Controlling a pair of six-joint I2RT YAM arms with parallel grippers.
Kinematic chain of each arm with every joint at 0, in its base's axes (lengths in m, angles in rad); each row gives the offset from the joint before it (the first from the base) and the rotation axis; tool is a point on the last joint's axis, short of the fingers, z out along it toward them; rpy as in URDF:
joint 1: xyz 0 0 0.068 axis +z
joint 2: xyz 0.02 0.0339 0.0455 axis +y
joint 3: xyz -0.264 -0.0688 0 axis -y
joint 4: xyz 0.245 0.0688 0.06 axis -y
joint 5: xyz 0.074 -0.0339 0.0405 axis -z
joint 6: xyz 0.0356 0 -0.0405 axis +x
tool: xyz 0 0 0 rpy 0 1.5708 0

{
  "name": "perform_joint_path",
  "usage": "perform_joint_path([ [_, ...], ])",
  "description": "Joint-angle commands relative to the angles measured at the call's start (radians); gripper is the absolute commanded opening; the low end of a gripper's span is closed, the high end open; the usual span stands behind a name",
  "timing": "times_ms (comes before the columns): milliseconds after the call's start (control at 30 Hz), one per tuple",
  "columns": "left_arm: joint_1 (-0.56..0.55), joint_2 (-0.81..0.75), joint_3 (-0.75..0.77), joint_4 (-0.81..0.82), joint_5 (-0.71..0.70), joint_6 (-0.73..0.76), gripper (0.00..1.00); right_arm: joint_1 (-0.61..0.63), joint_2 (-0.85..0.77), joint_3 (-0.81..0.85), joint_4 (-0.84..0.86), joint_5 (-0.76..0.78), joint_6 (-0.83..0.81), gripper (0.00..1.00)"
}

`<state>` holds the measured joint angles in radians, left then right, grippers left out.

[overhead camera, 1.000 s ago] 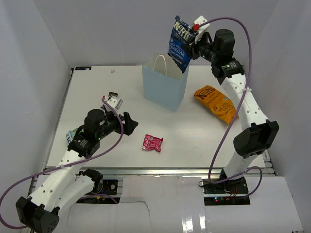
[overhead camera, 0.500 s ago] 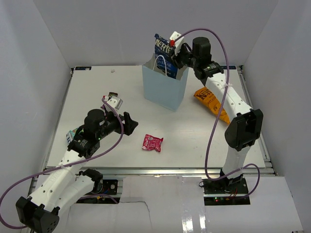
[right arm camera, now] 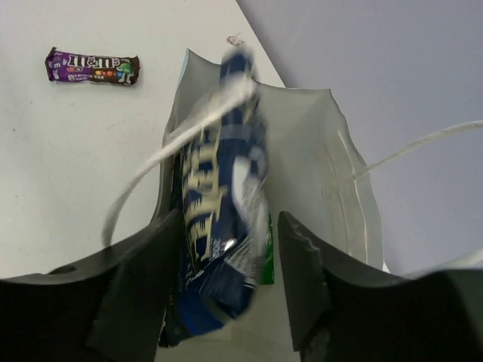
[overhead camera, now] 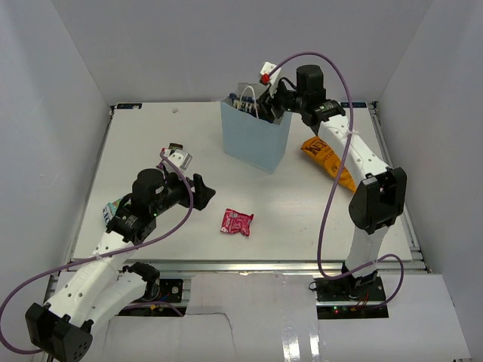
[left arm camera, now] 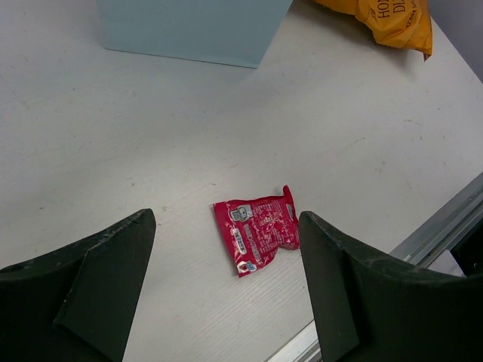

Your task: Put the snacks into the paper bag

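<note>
My left gripper (left arm camera: 225, 222) hung nearest me, its jaws wide apart and holding nothing, well above the table (overhead camera: 143, 136). The small pink-red packet (left arm camera: 256, 234) lay flat just ahead of it, not yet picked up. Farther out stood the paper bag (overhead camera: 253, 143), upright, mouth open. To its right the orange chip bag (overhead camera: 321, 148) lay on the table, also left to do. Above the bag's mouth was my right gripper (right arm camera: 226, 279). Its jaws stood apart, with the blue chip bag (right arm camera: 219, 226) between them and already down inside the paper walls. The packet looked blurred and one finger (right arm camera: 302, 264) stood clear of it, so I judged it let go and dropping. A sliver of green (right arm camera: 266, 260) showed beside it in the bag, but I could not tell what it was. To the left of the bag the dark purple candy bar (right arm camera: 92, 66) lay on the table. By my count one snack was going in and at least three remained outside.
</note>
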<state>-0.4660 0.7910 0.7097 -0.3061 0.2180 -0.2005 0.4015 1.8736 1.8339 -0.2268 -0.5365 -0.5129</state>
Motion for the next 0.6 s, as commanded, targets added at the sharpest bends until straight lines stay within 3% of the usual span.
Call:
perform_joint_path([
  [0,0.003,-0.019,-0.003,0.019,0.008,0.01,0.87,-0.023,-0.031,-0.001,0.015,0.001,0.036,0.62],
  [133,0.003,-0.024,-0.006,0.019,0.0,0.009,0.87,-0.041,-0.106,-0.002,0.001,0.007,0.063,0.73],
  [400,0.003,-0.019,-0.003,0.004,-0.086,-0.022,0.87,-0.065,-0.327,-0.037,-0.12,0.009,0.08,0.77],
  [567,0.003,-0.021,0.0,-0.01,-0.132,-0.04,0.87,-0.121,-0.571,-0.307,-0.144,0.126,0.096,0.9],
])
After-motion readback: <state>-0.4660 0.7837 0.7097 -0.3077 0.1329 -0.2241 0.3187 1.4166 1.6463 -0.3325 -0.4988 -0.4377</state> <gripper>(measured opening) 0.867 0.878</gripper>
